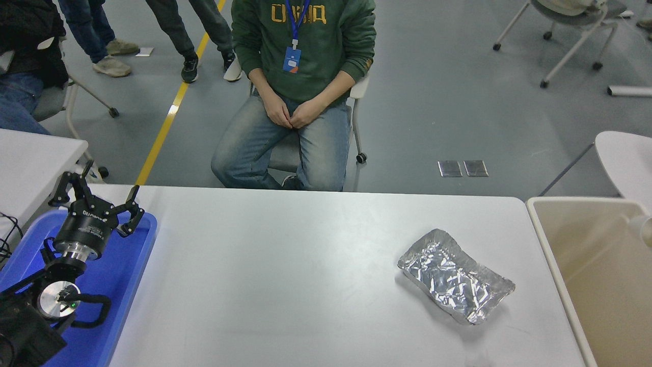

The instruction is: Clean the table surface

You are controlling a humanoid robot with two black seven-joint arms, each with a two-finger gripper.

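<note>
White table surface [305, 265] spreads right of parked left hand [97, 204], fingers spread, empty.

The wide, smooth matte white desk [285, 265] with rounded far corners fills the lower part of the head view. A crumpled, flat silver foil packet [455, 276] lies on its right half, set at a slant, its edges bent and wavy; it sits near the desk's right edge without touching it. On the desk's left end rests a blue rectangular plastic tray [130, 265] with a raised rim, its long side running along the desk's left edge. Between the blue tray and the foil packet the white surface shows only soft reflections of overhead light.
</note>
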